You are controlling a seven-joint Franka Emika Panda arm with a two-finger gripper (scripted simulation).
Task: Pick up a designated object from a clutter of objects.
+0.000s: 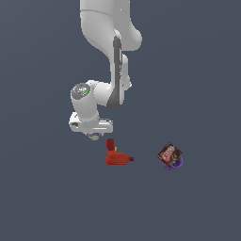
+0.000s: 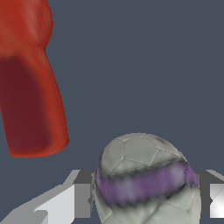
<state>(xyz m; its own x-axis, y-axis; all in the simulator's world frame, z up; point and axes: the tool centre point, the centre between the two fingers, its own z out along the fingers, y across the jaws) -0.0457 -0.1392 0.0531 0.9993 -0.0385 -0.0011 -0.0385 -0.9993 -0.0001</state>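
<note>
The designated object (image 2: 144, 179) is a small grey-white ball with a purple band and dark streaks. In the wrist view it sits between my two fingers (image 2: 65, 203), and their inner faces touch its sides. My gripper (image 1: 94, 135) is shut on it. In the exterior view only a sliver of the ball (image 1: 94, 137) shows under the hand, low over the floor. The rest of the clutter of objects lies to the exterior view's right of the hand.
A red toy drill (image 1: 117, 158) lies on its side just right of and below my hand. The red drill's handle looms close in the wrist view. A brown packet with a purple base (image 1: 169, 154) sits farther right.
</note>
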